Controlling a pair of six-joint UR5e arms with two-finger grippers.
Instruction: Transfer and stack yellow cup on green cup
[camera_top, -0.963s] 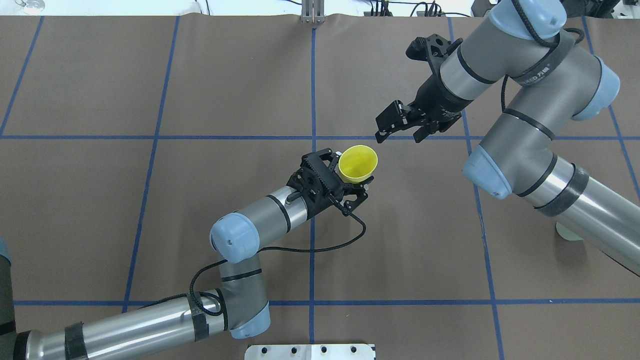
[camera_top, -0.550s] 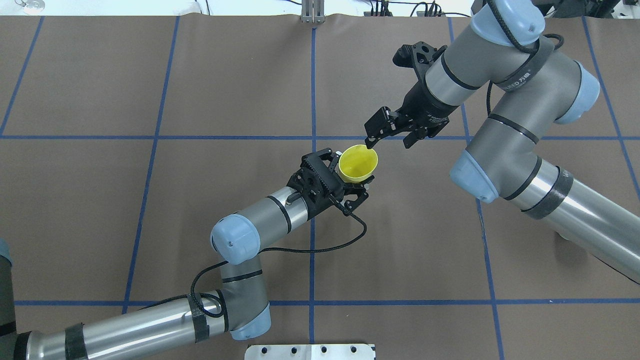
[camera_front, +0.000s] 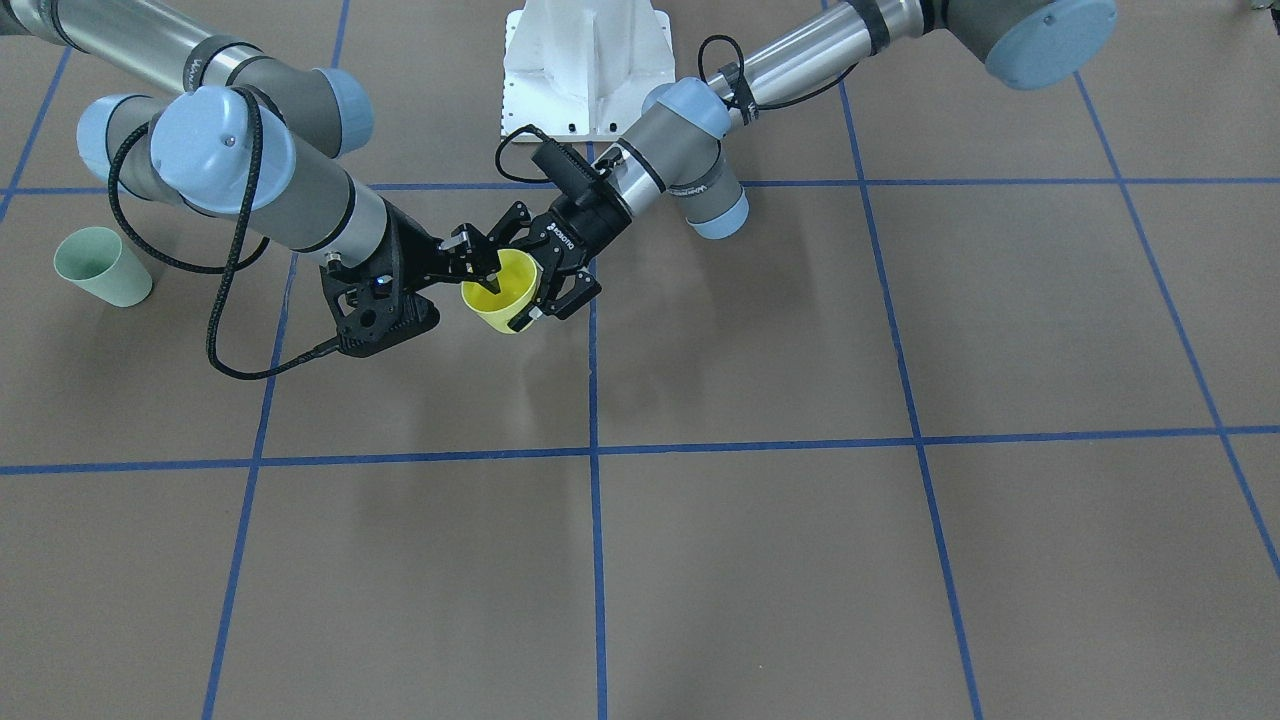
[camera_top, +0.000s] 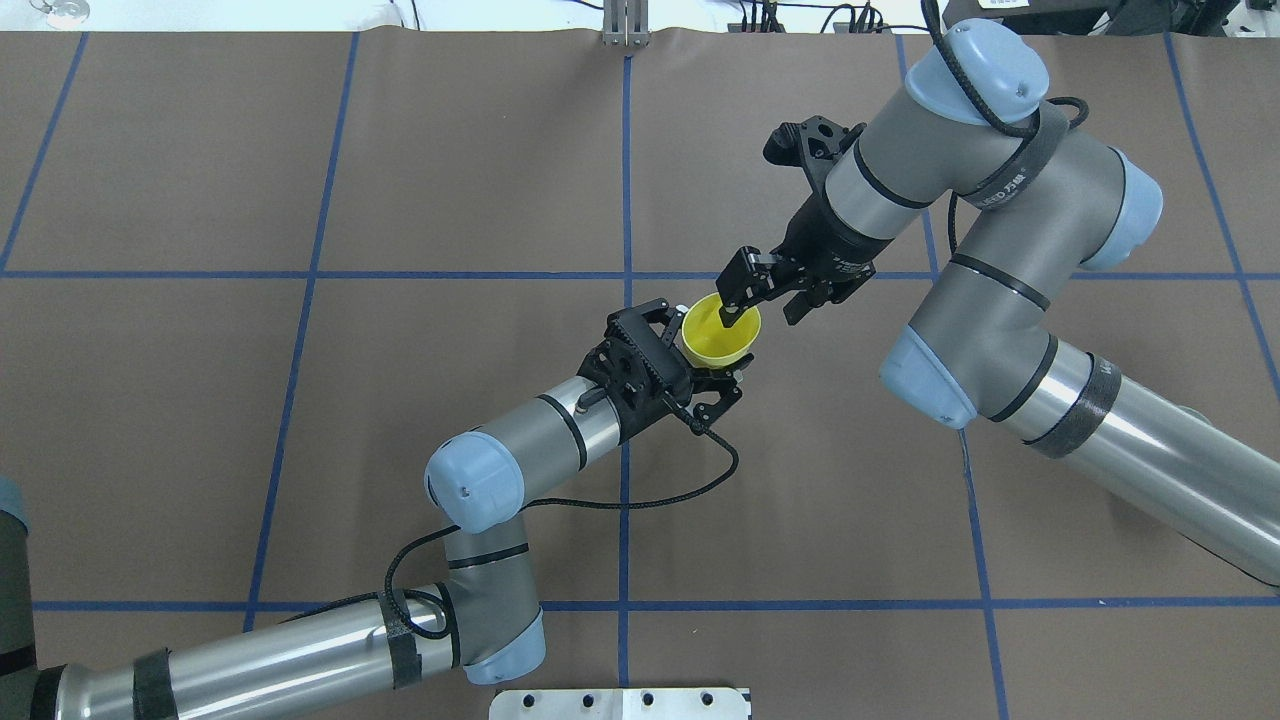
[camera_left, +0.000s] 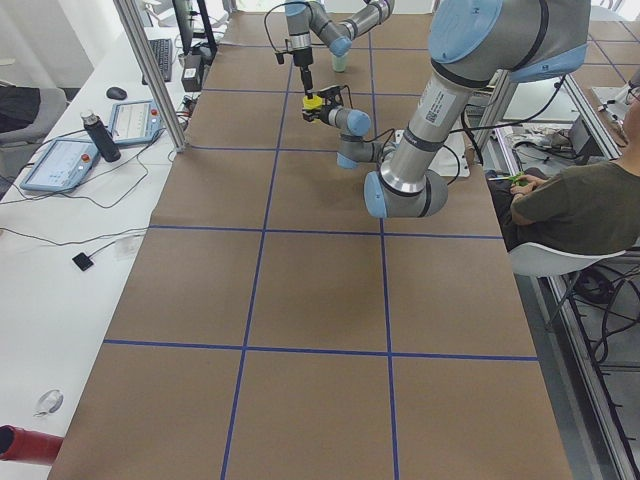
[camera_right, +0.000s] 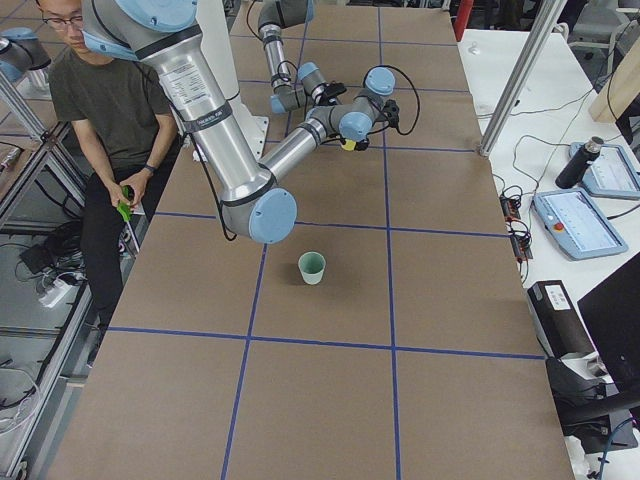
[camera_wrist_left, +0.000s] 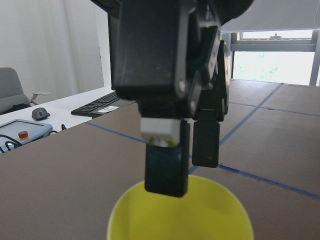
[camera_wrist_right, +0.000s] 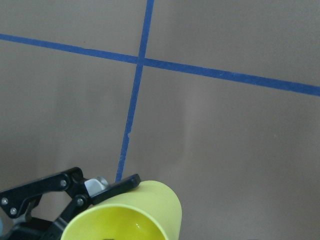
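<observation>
Here the left gripper (camera_top: 698, 352) clamps the yellow cup (camera_top: 708, 342) above the table's (camera_top: 300, 450) middle; the white lettering (camera_front: 560, 238) on its body is too small to read. The right gripper (camera_top: 762, 305) gapes, one finger inside the cup's mouth. The green cup (camera_front: 100, 268) stands well apart on the robot's right.

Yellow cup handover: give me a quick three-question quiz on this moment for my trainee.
1. True or false: the right gripper is shut on the yellow cup.
2. What holds the yellow cup off the table? A) the left gripper B) the right gripper C) nothing, it stands on the table
3. Fill in: the green cup stands ____ on the table, apart from both arms.
Key: 1 false, it is open, with one finger inside the rim; 2 A; 3 upright.
</observation>
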